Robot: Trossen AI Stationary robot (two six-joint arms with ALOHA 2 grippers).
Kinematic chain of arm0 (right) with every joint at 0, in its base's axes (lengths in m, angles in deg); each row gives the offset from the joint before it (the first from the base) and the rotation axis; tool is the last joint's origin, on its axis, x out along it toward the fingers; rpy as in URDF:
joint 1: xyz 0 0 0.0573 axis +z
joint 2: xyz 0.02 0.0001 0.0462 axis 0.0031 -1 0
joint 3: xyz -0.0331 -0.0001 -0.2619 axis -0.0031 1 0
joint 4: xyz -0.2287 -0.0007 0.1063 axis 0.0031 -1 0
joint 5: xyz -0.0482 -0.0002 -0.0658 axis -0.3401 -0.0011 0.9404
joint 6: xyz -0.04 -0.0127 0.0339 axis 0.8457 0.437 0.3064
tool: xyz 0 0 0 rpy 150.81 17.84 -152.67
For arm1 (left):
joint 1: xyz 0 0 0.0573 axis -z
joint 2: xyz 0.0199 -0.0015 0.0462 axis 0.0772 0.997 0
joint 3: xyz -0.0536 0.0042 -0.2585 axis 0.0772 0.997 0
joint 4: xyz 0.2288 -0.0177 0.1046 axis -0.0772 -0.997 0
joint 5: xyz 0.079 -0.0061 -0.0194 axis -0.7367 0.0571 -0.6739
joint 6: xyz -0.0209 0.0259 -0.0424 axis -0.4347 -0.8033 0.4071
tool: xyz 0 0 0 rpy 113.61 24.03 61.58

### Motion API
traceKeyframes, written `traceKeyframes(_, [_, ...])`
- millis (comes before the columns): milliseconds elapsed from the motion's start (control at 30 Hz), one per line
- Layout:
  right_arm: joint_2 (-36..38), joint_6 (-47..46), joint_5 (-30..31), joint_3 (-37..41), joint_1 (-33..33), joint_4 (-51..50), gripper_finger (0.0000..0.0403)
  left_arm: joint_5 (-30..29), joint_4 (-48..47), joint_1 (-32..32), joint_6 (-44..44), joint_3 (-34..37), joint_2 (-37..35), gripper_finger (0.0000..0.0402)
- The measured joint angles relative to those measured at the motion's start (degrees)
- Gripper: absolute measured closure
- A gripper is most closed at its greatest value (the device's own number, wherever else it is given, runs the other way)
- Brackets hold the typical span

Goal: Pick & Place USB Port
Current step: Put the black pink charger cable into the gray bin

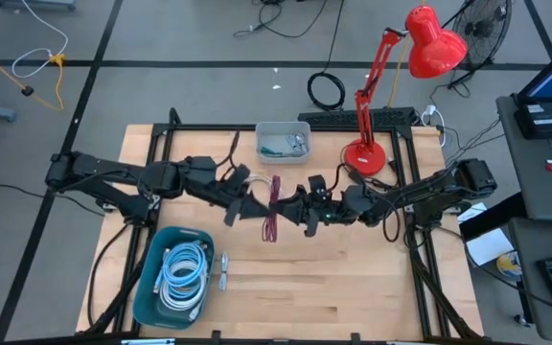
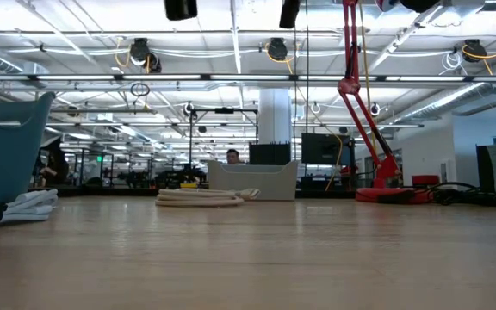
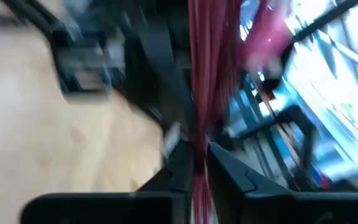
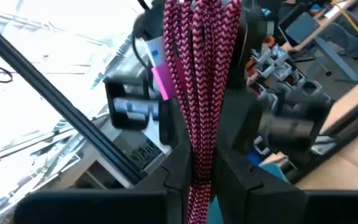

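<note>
Both my hands, left hand (image 1: 257, 208) and right hand (image 1: 292, 209), grasp the red braided cable (image 1: 274, 218) mid-tabletop; no legible labels.

Overhead view straight down, low view level across table (image 2: 257, 258), both wrist views close on braided cable (image 4: 201, 93)

table (image 1: 353, 287): wood | on it: teal bin (image 1: 151, 297); grey tray (image 1: 284, 141); red lamp (image 1: 364, 155)

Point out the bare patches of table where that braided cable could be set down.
Free: the broad stretch of table right of the teal bin, and the strip between the grey tray and the lamp base. Crowded: the middle, where the left hand and right hand grip the cable.
</note>
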Motion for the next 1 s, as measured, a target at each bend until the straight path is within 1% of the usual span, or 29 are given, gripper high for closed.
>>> traceKeyframes(67, [0.2,-0.3,0.3,0.0,-0.8,0.6,0.0365,3.1,-0.1,1.0,0.4,0.0,-0.1,0.0335])
traceKeyframes(133, [0.2,-0.4,1.6,0.0,-1.7,0.8,0.0371,4.6,-0.1,2.0,0.5,0.0,-0.3,0.0312])
traceKeyframes(200, [0.2,-0.7,1.6,0.0,-2.5,0.2,0.0372,4.3,0.2,2.7,0.8,0.0,-0.5,0.0293])
traceKeyframes(267, [0.3,-1.5,-0.1,0.0,-3.2,0.1,0.0372,3.4,0.3,3.1,1.1,0.0,-0.4,0.0279])
traceKeyframes(333, [0.5,-2.1,-2.1,0.0,-4.6,0.2,0.0369,3.4,0.3,3.8,1.1,0.0,-0.4,0.0271])
traceKeyframes(433, [0.4,-2.3,-4.8,0.0,-8.2,-2.5,0.0371,3.3,1.1,5.1,1.1,0.0,-1.1,0.0265])
traceKeyframes(600, [0.4,-4.5,-12.6,-0.4,-16.3,-6.8,0.0375,0.2,1.1,7.5,0.5,0.0,-2.4,0.0266])
traceKeyframes(733, [0.4,-2.2,-18.7,-3.8,-23.7,-15.4,0.037,-2.7,1.2,9.4,0.4,0.0,-3.9,0.0266])
traceKeyframes(867, [0.4,3.9,-24.0,-9.0,-30.8,-26.6,0.0371,-6.1,1.3,10.3,0.2,0.0,-4.9,0.0266])
traceKeyframes(1000, [0.4,11.3,-26.0,-13.5,-37.0,-37.5,0.0372,-7.6,1.3,10.4,0.1,0.0,-5.9,0.0266])
